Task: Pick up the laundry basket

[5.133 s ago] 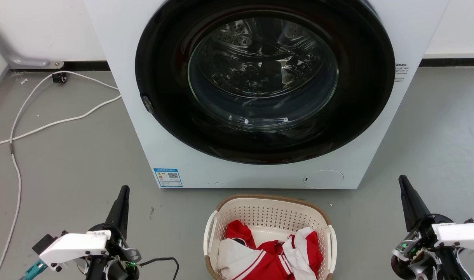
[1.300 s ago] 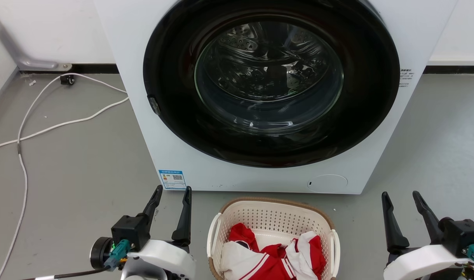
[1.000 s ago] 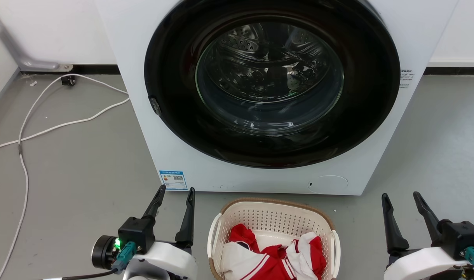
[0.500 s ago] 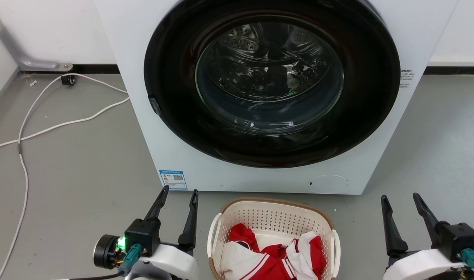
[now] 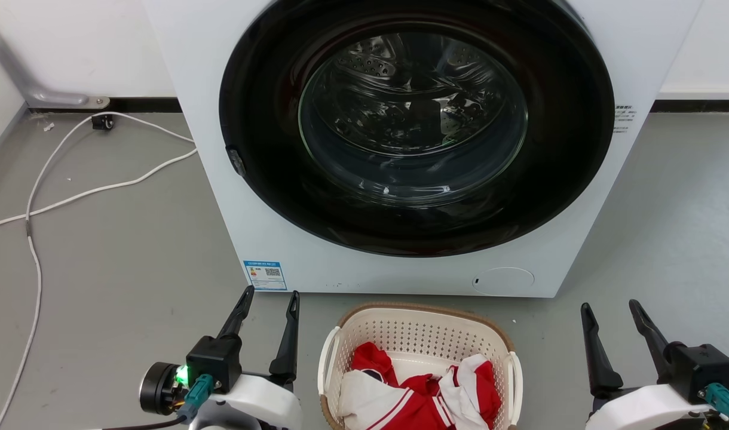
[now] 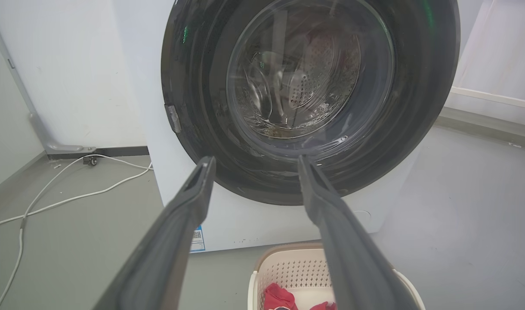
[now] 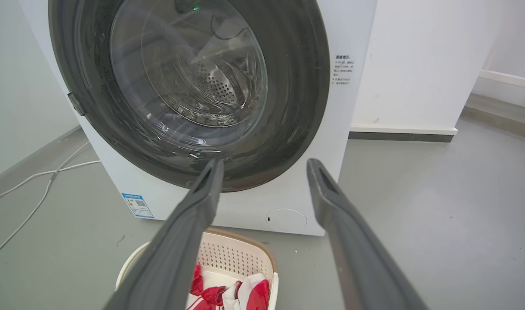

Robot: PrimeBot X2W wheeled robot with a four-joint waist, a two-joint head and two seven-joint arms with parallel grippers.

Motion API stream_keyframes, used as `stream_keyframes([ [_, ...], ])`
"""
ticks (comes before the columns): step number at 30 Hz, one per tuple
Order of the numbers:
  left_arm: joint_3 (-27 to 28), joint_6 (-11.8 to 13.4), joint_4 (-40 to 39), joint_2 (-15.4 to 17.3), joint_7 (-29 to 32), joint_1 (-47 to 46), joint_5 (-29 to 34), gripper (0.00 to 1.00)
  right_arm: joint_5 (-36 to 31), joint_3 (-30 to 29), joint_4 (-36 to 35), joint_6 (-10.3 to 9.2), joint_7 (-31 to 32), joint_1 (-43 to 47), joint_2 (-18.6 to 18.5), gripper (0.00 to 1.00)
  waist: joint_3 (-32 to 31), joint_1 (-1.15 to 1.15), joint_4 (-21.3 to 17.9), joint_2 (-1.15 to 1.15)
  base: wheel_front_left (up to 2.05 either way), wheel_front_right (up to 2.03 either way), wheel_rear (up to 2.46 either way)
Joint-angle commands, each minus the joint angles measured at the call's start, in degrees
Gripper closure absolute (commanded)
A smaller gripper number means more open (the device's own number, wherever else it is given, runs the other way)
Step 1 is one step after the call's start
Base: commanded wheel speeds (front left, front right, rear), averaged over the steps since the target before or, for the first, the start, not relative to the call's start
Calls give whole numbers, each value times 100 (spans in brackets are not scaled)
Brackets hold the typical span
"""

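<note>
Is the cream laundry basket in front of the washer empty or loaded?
Loaded. The cream-white perforated plastic laundry basket holds crumpled red-and-white clothing; a patch of its bottom still shows bare.

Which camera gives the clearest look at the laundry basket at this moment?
The head view: the laundry basket sits there with rim, both handles and red-and-white clothes visible, its near end cut off. Each wrist view catches its far part, partly behind a pincer finger.
</note>
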Motion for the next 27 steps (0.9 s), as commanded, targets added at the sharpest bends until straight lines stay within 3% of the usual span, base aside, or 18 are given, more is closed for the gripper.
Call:
stream_keyframes([
  [1,17,34,16,7,-17,-5,-21,0,24,8,15,-1,-35,27,0,0,2,0,-2,0,0,0,0],
  [13,-30,-48,350,20,-16,-463,-129,0,127,-38,334,-1,84,-219,0,0,346,0,-137,0,0,0,0],
  [19,-14,-79,801,43,48,-1064,-196,0,306,-92,765,-1,47,-630,1,0,888,0,-295,0,0,0,0],
  [27,-42,-209,1654,140,295,-2074,-420,0,437,-38,1841,-1,-101,-1510,0,0,1838,0,-510,0,0,0,0],
])
